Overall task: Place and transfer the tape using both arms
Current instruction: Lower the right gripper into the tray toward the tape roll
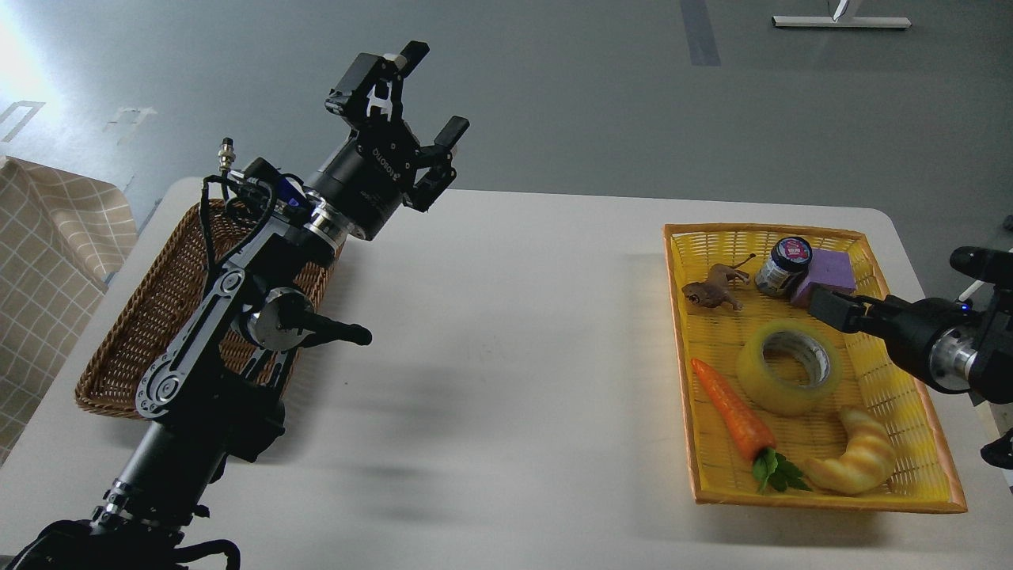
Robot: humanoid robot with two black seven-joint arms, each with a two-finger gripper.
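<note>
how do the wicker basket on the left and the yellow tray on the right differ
The brown wicker basket is dark woven cane; the yellow tray is bright yellow mesh. The basket is partly hidden behind the left arm, and none of its contents show; the tray holds the tape, a carrot, a croissant and other small items. Both are rectangular and rest on the white table.
</note>
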